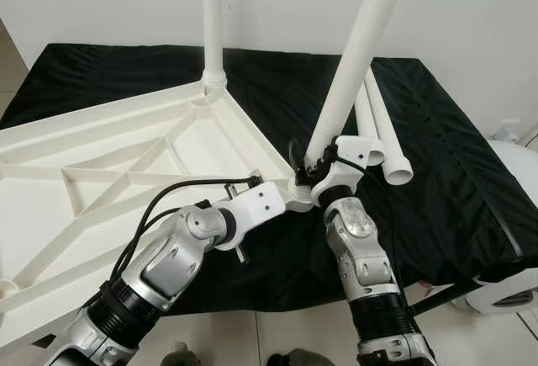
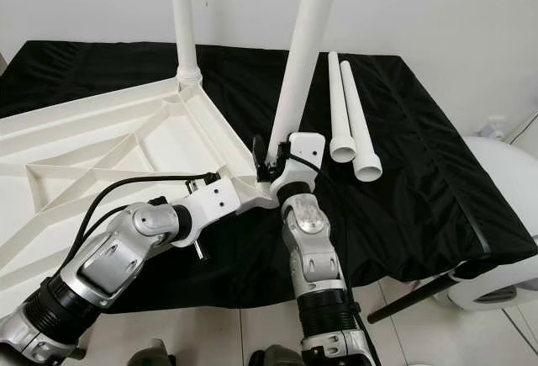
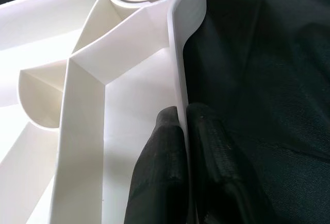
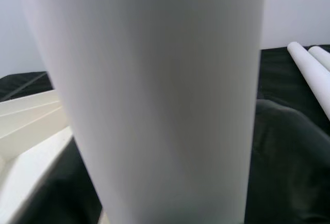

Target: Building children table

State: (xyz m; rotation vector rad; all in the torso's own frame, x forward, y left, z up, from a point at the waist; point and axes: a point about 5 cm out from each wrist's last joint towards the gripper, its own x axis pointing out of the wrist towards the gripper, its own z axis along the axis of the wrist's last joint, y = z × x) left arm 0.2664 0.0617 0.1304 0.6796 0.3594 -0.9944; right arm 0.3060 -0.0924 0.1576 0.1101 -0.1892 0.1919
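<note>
At tabletop [image 1: 101,156] corner, right tool [image 1: 304,162] around leg [image 1: 353,55]

Black-draped table [image 2: 437,156]: tabletop [image 2: 101,143], two legs [image 2: 349,122].

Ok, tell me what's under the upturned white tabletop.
A black cloth lies under the tabletop, spread over the whole work surface. Two loose white legs rest on the same cloth beside it. Whatever the cloth covers is hidden.

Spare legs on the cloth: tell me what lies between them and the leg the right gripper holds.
Only bare black cloth lies between the two spare legs and the held leg, seen in the right eye view.
</note>
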